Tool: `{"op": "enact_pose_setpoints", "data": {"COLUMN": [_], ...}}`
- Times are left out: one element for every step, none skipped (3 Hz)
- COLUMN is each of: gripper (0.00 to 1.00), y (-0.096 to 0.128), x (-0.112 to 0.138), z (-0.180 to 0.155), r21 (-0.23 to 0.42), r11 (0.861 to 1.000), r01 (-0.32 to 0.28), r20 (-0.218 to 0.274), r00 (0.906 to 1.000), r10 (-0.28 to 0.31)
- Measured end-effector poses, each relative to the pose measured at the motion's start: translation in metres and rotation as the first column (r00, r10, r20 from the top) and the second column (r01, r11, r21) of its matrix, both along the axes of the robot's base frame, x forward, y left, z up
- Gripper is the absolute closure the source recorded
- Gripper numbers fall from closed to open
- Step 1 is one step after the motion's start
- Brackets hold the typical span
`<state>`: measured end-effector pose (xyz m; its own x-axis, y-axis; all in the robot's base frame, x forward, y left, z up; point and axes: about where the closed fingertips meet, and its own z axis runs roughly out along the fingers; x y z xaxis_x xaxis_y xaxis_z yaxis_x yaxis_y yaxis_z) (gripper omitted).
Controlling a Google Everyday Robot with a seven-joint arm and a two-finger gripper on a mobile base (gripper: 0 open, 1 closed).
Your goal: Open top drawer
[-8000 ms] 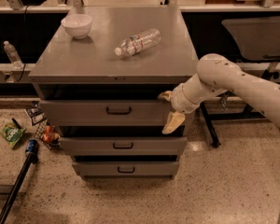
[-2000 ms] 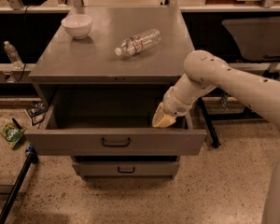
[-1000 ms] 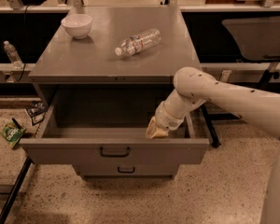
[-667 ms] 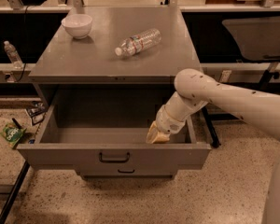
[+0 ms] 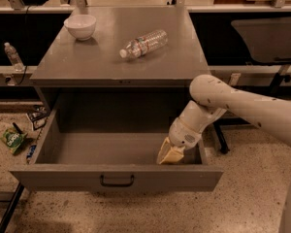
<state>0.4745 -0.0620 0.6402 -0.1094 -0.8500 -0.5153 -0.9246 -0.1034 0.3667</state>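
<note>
The top drawer point(image 5: 63, 179) is a wide grey metal drawer with a small dark centre handle point(image 5: 117, 181). It stands pulled far out of the cabinet, and its deep grey box shows bare inside. My gripper point(image 5: 169, 155) reaches down from the right on a white arm. Its pale fingertips sit inside the drawer at the front right corner, just behind the drawer front. The two lower drawers are hidden under the open one.
On the cabinet top point(image 5: 87, 57) stand a white bowl point(image 5: 80, 26) at the back left and a clear plastic bottle point(image 5: 142, 43) lying on its side. A small bottle point(image 5: 11, 56) stands on a shelf at left. Snack packets point(image 5: 12, 140) lie on the floor at left.
The drawer went from shut to far out toward the camera. My gripper moved from the drawer's right edge down into its front right corner, following it out.
</note>
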Motion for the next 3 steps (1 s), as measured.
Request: {"op": "enact_pose_setpoints", "data": {"gripper": [1.00, 1.00, 1.00], "y": [0.000, -0.014, -0.028], "x": [-0.027, -0.021, 0.005], "z": [0.005, 0.022, 0.059], "r21": [0.019, 0.005, 0.031], "r11": [1.000, 0.994, 0.979], "r01": [0.022, 0.110, 0.202], "r20": [-0.105, -0.055, 0.104], "r00": [0.9943, 0.9924, 0.9734], "r10": [-0.019, -0.110, -0.204]}}
